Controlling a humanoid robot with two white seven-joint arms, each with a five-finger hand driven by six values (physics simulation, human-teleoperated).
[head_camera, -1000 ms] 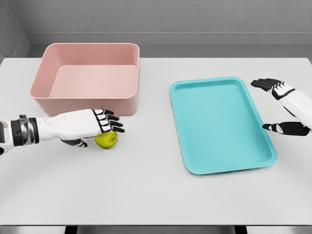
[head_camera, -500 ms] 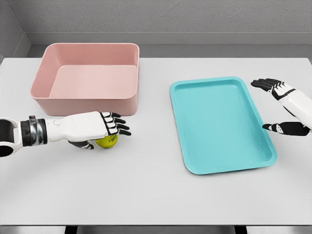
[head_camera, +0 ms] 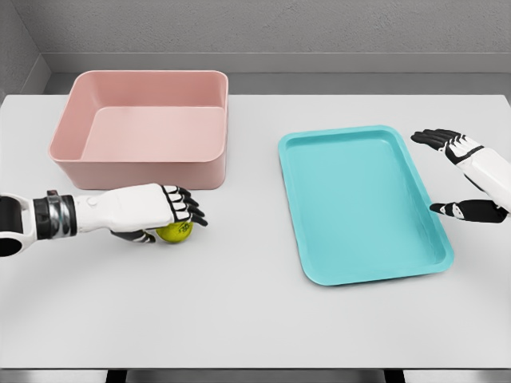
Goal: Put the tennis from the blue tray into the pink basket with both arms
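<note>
On the counter (head_camera: 255,319), just in front of the pink basket (head_camera: 144,132), the ball (head_camera: 176,231) sits under the left hand (head_camera: 164,211). That hand's fingers curl down over the top of the ball and seem to be closing on it, though I cannot tell if the grip is firm, and the basket lies just behind the hand, so the ball needs to go up and back over the near wall. The right hand (head_camera: 463,179) is far off, spread wide with nothing in it by the blue tray (head_camera: 363,203), which holds no ball.
</note>
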